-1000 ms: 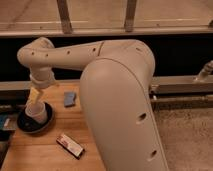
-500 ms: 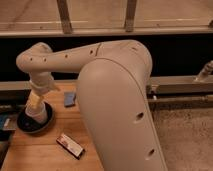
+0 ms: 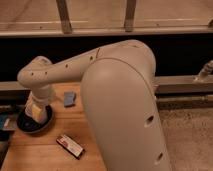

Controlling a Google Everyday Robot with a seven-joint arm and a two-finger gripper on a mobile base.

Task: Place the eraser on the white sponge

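The eraser (image 3: 70, 146), a small flat block with red, white and black on it, lies on the wooden table (image 3: 50, 155) in front of the arm. My gripper (image 3: 36, 111) hangs at the left, directly over a dark bowl (image 3: 32, 124), far from the eraser. I see nothing held in it. Something pale shows in the bowl under the gripper; I cannot tell whether it is the white sponge. No other white sponge is in view.
A small blue block (image 3: 69, 98) lies on the table behind the bowl. Another blue thing (image 3: 5, 122) sits at the table's left edge. My own large white arm (image 3: 125, 110) hides the right of the table. A rail and a dark wall run behind.
The arm has come down slightly. The gripper stays over the bowl. The eraser and the blue block have not moved.
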